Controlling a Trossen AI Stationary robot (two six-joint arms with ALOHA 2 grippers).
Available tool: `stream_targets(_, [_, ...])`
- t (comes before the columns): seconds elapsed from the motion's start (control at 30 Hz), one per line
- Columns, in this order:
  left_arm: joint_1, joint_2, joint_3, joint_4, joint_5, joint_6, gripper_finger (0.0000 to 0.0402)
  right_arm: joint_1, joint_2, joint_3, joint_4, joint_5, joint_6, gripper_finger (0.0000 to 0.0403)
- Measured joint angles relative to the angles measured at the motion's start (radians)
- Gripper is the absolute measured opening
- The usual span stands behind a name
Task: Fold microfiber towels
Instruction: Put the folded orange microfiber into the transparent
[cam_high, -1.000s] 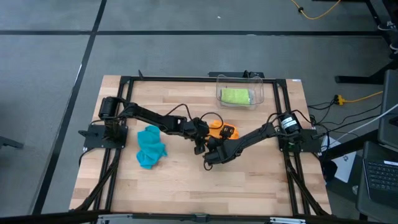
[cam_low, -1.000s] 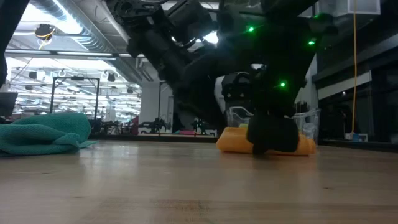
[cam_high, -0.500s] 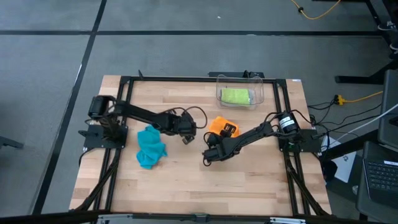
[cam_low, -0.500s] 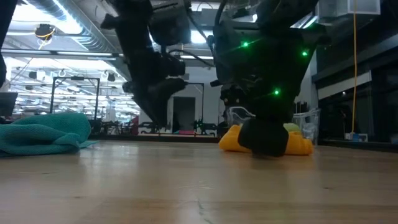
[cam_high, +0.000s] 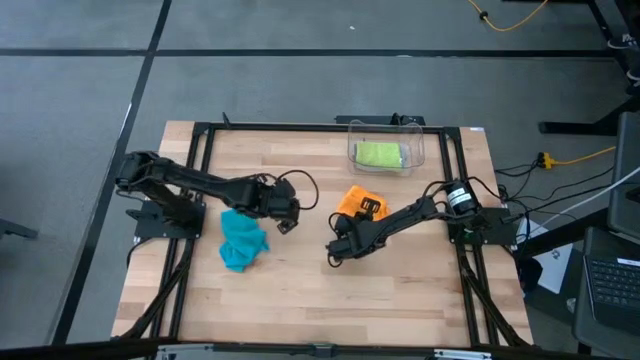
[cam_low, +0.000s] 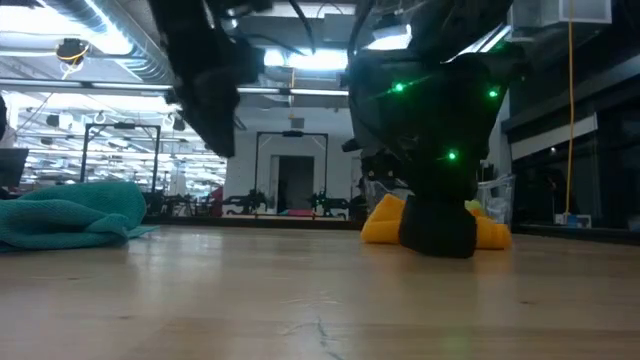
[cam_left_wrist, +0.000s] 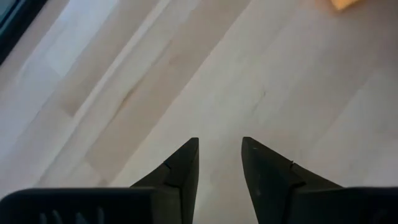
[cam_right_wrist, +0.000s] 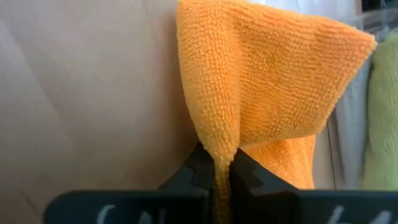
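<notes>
- 3 microfiber towels show: 1 orange towel (cam_high: 354, 203), 1 teal towel (cam_high: 241, 238), 1 lime green towel (cam_high: 379, 155).
- 1 clear plastic bin (cam_high: 420, 150) stands at the far edge of the wooden table (cam_high: 300, 300); the lime green towel lies folded inside it.
- The orange towel sits near the table's middle, just in front of the bin.
- The teal towel lies crumpled left of centre.
- 2 arms are in view.
- The right gripper (cam_right_wrist: 214, 171) has its fingers pinched tight on an edge of the orange towel, whose cloth drapes up from the tips.
- The left gripper (cam_left_wrist: 219, 155) hangs over bare wood just beside the teal towel, fingers (cam_left_wrist: 186, 163) partly apart, holding nothing.
</notes>
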Motion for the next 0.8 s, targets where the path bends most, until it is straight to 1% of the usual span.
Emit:
stream_targets(0.13, [-0.064, -0.042, 0.0, -0.09, -0.004, -0.084, 0.0114, 0.001, -0.017, -0.003, -0.082, -0.011, 0.05, 0.0013])
stream_targets(0.27, [-0.148, -0.053, 0.0, -0.144, -0.003, -0.186, 0.0114, 0.009, -0.048, -0.01, -0.166, -0.01, 0.05, 0.0013])
stream_targets(0.47, [-0.281, -0.041, 0.001, -0.146, -0.003, -0.308, 0.0114, 0.016, -0.094, -0.006, -0.293, 0.04, 0.131, 0.0013])
stream_targets(0.6, [-0.361, -0.039, 0.001, -0.142, -0.024, -0.38, 0.0114, 0.018, -0.12, -0.002, -0.385, 0.057, 0.178, 0.0013])
stream_targets(0.8, [-0.444, -0.039, 0.001, -0.14, -0.058, -0.456, 0.0114, 0.018, -0.155, 0.02, -0.476, 0.09, 0.185, 0.0013])
